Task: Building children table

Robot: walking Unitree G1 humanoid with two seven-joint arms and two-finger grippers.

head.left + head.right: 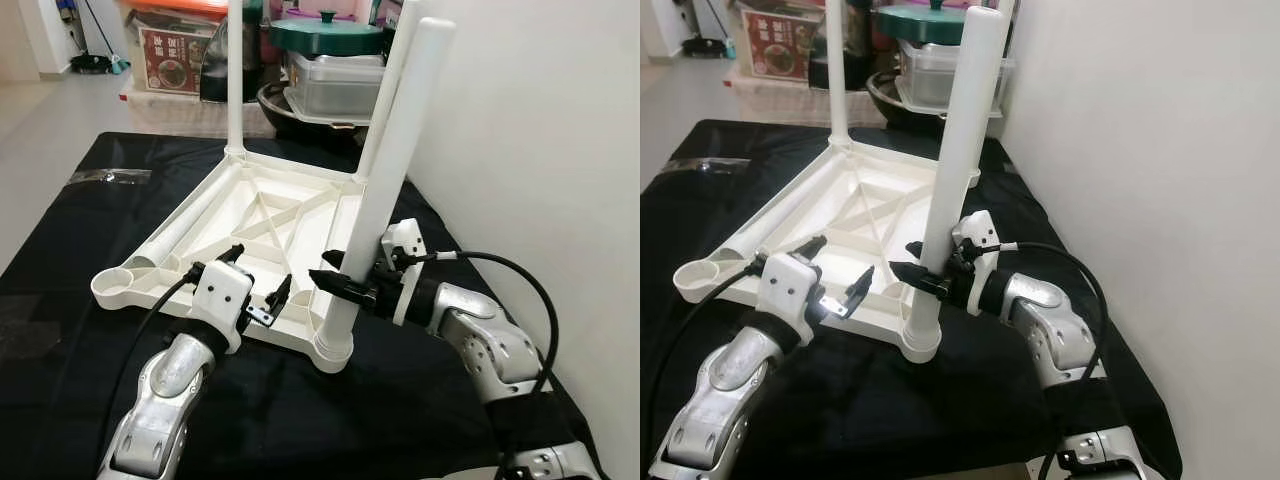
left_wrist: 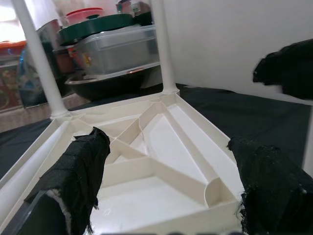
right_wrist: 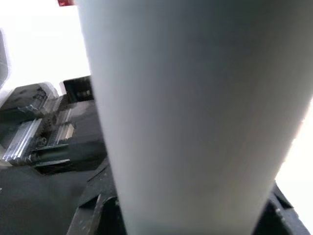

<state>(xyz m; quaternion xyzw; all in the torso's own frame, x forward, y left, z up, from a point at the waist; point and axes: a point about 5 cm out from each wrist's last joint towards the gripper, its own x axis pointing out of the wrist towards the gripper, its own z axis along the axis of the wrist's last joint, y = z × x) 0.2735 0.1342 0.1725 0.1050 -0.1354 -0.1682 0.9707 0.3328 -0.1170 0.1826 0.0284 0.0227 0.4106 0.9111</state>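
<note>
An upturned white plastic tabletop [image 1: 260,225] lies on a black cloth [image 1: 60,260]. Two white legs stand in its far corners: a far left leg [image 1: 235,80] and a far right leg [image 1: 385,95]. A third leg [image 1: 395,160] stands in the near right socket, and my right gripper [image 1: 340,272] is shut on its lower part; that leg [image 3: 195,107] shows close up in the right wrist view. A fourth leg [image 1: 185,225] lies along the left rim, by the empty near left socket [image 1: 115,283]. My left gripper [image 1: 260,272] hangs open over the near edge, its fingers [image 2: 83,166] holding nothing.
A white wall [image 1: 540,150] stands close on the right. Behind the cloth sit a green-lidded pot [image 1: 325,35], a clear plastic box [image 1: 335,85] and a red printed carton [image 1: 172,55]. A strip of clear tape [image 1: 110,176] lies at the cloth's far left.
</note>
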